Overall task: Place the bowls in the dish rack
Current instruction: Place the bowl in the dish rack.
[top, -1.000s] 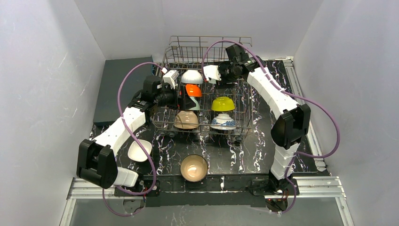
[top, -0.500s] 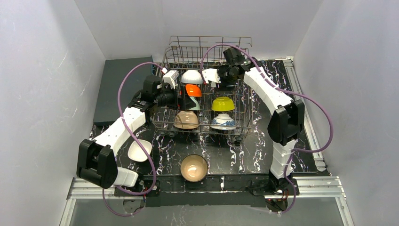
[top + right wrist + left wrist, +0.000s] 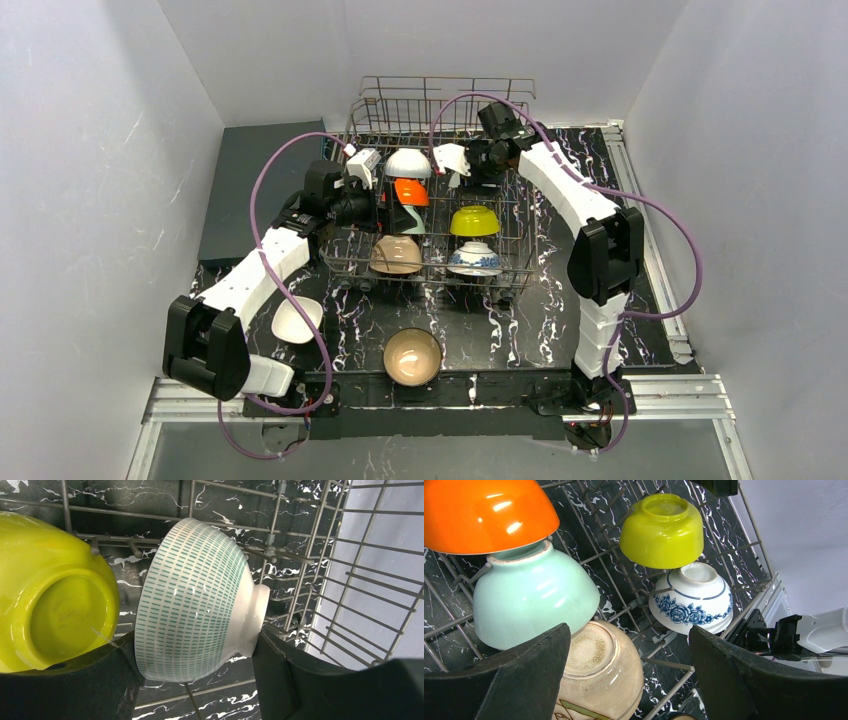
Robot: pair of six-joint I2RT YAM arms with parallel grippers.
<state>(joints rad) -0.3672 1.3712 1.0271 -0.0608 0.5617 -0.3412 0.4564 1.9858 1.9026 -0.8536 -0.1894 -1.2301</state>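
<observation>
- White walls close in a black, white-veined table (image 3: 530, 330). The wire dish rack (image 3: 447, 100) stands at its far middle, with a dark grey slab (image 3: 255, 190) to the rack's left.
- From above, the rack's left row holds a plain white bowl (image 3: 408, 162), an orange bowl (image 3: 411, 192), a mint bowl (image 3: 405, 220) and a tan bowl (image 3: 396, 256). The row beside it holds a lime bowl (image 3: 474, 220) and a blue-flowered bowl (image 3: 475, 258). All are turned rim-down or tipped, probably so the tines prop them and they pack close.
- Two bowls are not yet loaded. A loose white bowl (image 3: 296, 318) lies tilted on the table at the left front, and a beige bowl (image 3: 412, 356) stands upright at the front middle. By my reckoning the job is well along but unfinished.
- On the left wrist view, the left claw (image 3: 629, 630) gapes wide and grips nothing. It hangs over the tan bowl, just beside the mint bowl, whose foot sits under the orange bowl's rim. It looks free to fetch a loose bowl.
- On the right wrist view, the right claw (image 3: 196, 635) spans a teal-dashed bowl (image 3: 195, 595), with one finger at the rim and the other at the foot. The bowl is held on its side inside the rack, just beside the lime bowl and near the rack's wall, likely so the rim can drop between tines. I cannot tell whether it rests on them.
</observation>
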